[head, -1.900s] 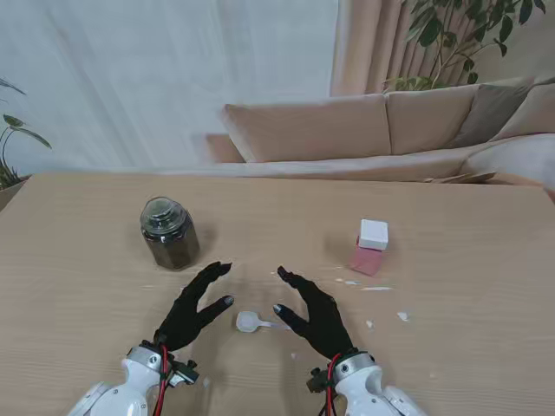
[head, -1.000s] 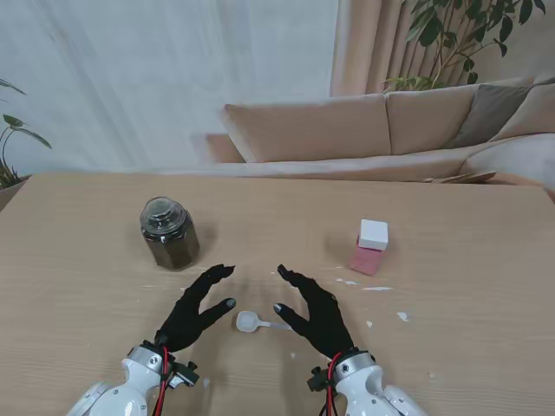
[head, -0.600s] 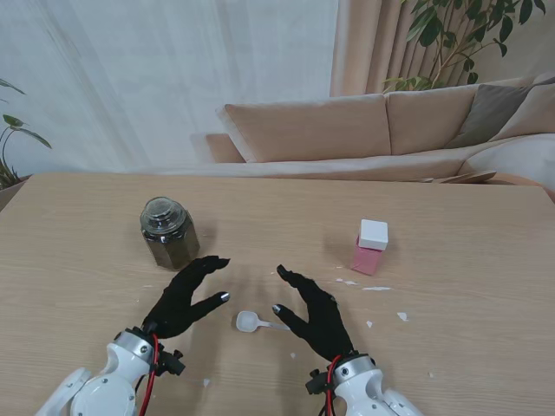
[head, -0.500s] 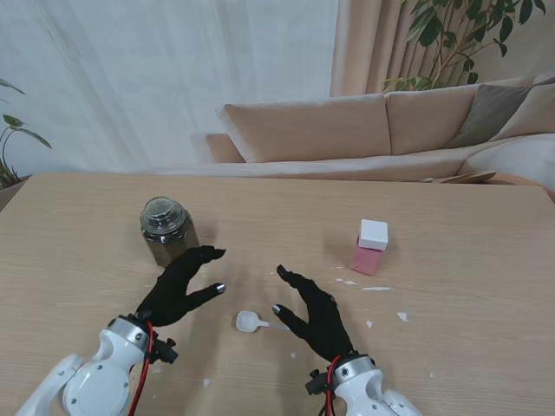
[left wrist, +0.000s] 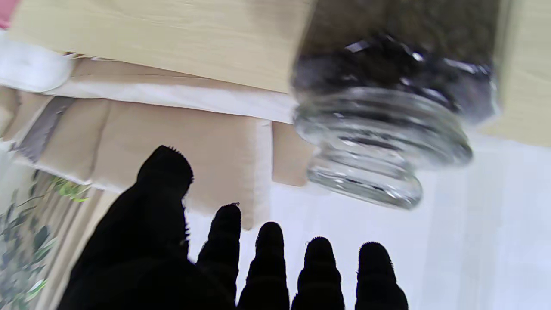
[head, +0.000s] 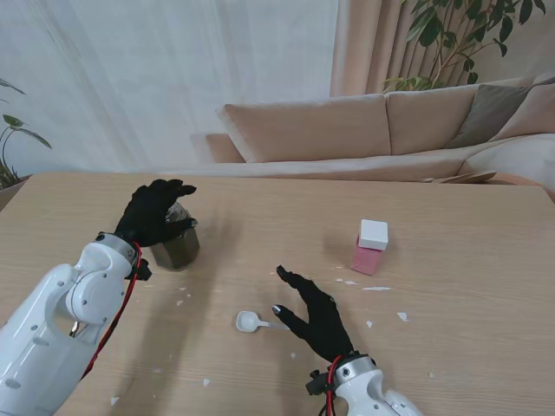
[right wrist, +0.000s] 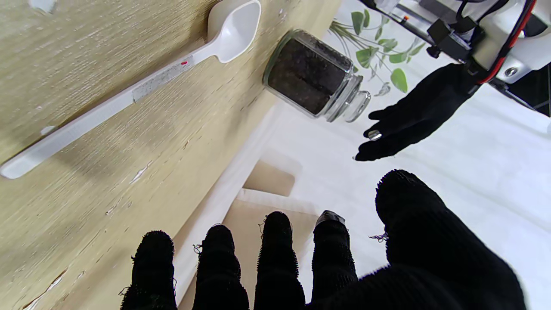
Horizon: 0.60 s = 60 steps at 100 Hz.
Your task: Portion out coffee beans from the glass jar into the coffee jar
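Table (head: 286, 217) comes first: it is wide, flat, pale wood with a fine grain, and it has small white chips and scratches in it. Past its far edge sits a soft tan sofa (head: 381, 126), with a white curtain (head: 165, 78) behind and green leaves (head: 460, 30) at 1 o'clock.

Left arm (head: 61, 321) is smooth white plastic with red wires. The left hand (head: 154, 211) wears a black knit glove. It hangs over the jar (head: 178, 247) at 10 o'clock, fingers spread and holding nothing. In the left wrist view the fingertips (left wrist: 270, 232) are clear of the glass, with a gap between.

Right hand (head: 316, 316) is gloved in black too. It is near me, in the middle, fingers apart and holding nothing.

The jar is many-sided clear glass with a ribbed glass lid (left wrist: 379, 142), and it is full of dark brown beans. From the stand the left hand hides its top.

A small pink box (head: 370, 246) with a square white cap stands at 2 o'clock, well apart from the jar.

A white plastic spoon (head: 257, 323) lies flat between the hands, just beside the right thumb. It has a round bowl and a long thin handle (right wrist: 86, 125).
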Available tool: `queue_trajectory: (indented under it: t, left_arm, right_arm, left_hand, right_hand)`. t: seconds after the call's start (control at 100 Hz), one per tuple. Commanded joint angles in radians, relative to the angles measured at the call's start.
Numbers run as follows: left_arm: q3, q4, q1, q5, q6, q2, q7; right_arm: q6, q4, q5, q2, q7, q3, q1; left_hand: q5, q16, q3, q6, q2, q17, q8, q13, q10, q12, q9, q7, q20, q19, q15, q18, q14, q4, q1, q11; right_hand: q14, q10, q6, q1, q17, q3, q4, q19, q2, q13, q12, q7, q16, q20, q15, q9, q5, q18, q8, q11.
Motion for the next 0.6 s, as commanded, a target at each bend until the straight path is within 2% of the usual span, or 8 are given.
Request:
queue_trajectory:
  t: [0.0,0.22,0.27,0.36,0.43,0.48,0.5,0.59]
  left_arm:
    - [0.001,0.01,-0.034,0.023,0.025,0.003,-0.036]
    - [0.054,0.102,-0.117,0.106,0.134,0.012,-0.065]
    - [0.061,0.118,-0.124,0.104,0.147,0.011,-0.061]
    - [0.067,0.135,-0.127,0.092,0.159,0.009,-0.051]
    - [0.069,0.136,-0.123,0.079,0.166,0.008,-0.051]
    - [0.07,0.135,-0.121,0.08,0.17,0.009,-0.06]
    - [0.071,0.136,-0.12,0.08,0.172,0.01,-0.062]
    - [0.079,0.146,-0.122,0.073,0.181,0.008,-0.06]
  right_arm:
    - [-0.003,-0.004,0.004,-0.002,0.015,0.001,-0.008]
    - [-0.006,-0.009,0.008,-0.003,0.013,0.009,-0.014]
    - [-0.007,-0.009,0.01,-0.004,0.012,0.01,-0.015]
    - [-0.007,-0.008,0.01,-0.004,0.012,0.011,-0.014]
    - [-0.006,-0.008,0.012,-0.004,0.013,0.01,-0.014]
    - [-0.006,-0.008,0.012,-0.004,0.013,0.01,-0.013]
    - [-0.006,-0.008,0.012,-0.004,0.013,0.01,-0.013]
    - [-0.007,-0.007,0.011,-0.004,0.012,0.009,-0.012]
  left_hand:
    - [-0.045,0.017,0.022,-0.024,-0.038,0.006,0.011,-0.004,-0.029,0.008,0.01,0.012,0.021,-0.007,-0.006,-0.013,-0.019,0.025,0.032,-0.016]
    - [-0.012,0.038,0.117,-0.035,-0.079,0.102,0.062,0.065,-0.026,0.03,0.021,0.016,0.098,0.057,0.027,0.019,0.014,0.018,0.04,0.015]
    - [0.007,0.069,0.144,-0.028,-0.086,0.132,0.072,0.095,-0.019,0.032,0.034,0.021,0.152,0.095,0.057,0.032,0.028,0.013,0.038,0.032]
    - [0.049,0.159,0.175,0.008,-0.092,0.188,0.089,0.162,0.005,0.05,0.093,0.046,0.284,0.216,0.14,0.063,0.059,0.009,0.035,0.077]
    - [0.068,0.189,0.187,0.031,-0.095,0.187,0.102,0.177,0.016,0.056,0.114,0.072,0.325,0.309,0.192,0.075,0.067,0.008,0.038,0.096]
    - [0.071,0.189,0.188,0.039,-0.089,0.175,0.106,0.178,0.018,0.057,0.123,0.082,0.317,0.386,0.222,0.076,0.069,0.007,0.035,0.102]
    - [0.078,0.175,0.188,0.046,-0.087,0.157,0.111,0.176,0.021,0.059,0.131,0.091,0.253,0.471,0.249,0.078,0.071,0.008,0.037,0.107]
    - [0.102,0.175,0.184,0.063,-0.07,0.149,0.118,0.186,0.032,0.064,0.155,0.108,0.223,0.613,0.305,0.08,0.081,0.007,0.055,0.119]
  right_hand:
    - [-0.051,-0.031,-0.029,0.012,-0.002,-0.019,0.022,-0.014,-0.006,0.003,0.002,0.011,0.0,0.012,-0.009,0.004,0.004,-0.006,0.002,0.002]
    - [-0.051,-0.031,-0.029,0.014,-0.002,-0.019,0.022,-0.014,-0.007,0.004,0.002,0.014,0.0,0.012,-0.008,0.004,0.006,-0.006,0.003,0.003]
    - [-0.051,-0.031,-0.028,0.014,-0.002,-0.019,0.022,-0.014,-0.007,0.004,0.002,0.015,0.0,0.012,-0.008,0.005,0.007,-0.006,0.003,0.003]
    - [-0.05,-0.03,-0.028,0.015,-0.001,-0.019,0.022,-0.013,-0.007,0.003,0.002,0.017,0.0,0.013,-0.008,0.004,0.007,-0.006,0.004,0.003]
    - [-0.051,-0.032,-0.028,0.015,-0.001,-0.02,0.022,-0.012,-0.006,0.004,0.002,0.018,0.001,0.013,-0.008,0.004,0.007,-0.006,0.004,0.003]
    - [-0.051,-0.032,-0.028,0.015,-0.001,-0.02,0.022,-0.012,-0.007,0.004,0.003,0.02,0.001,0.013,-0.008,0.004,0.007,-0.006,0.005,0.004]
    - [-0.051,-0.033,-0.028,0.015,-0.001,-0.02,0.022,-0.012,-0.007,0.003,0.003,0.02,0.001,0.013,-0.008,0.005,0.007,-0.006,0.005,0.004]
    - [-0.051,-0.032,-0.027,0.015,0.0,-0.02,0.022,-0.011,-0.007,0.005,0.003,0.022,0.001,0.013,-0.007,0.005,0.007,-0.005,0.006,0.004]
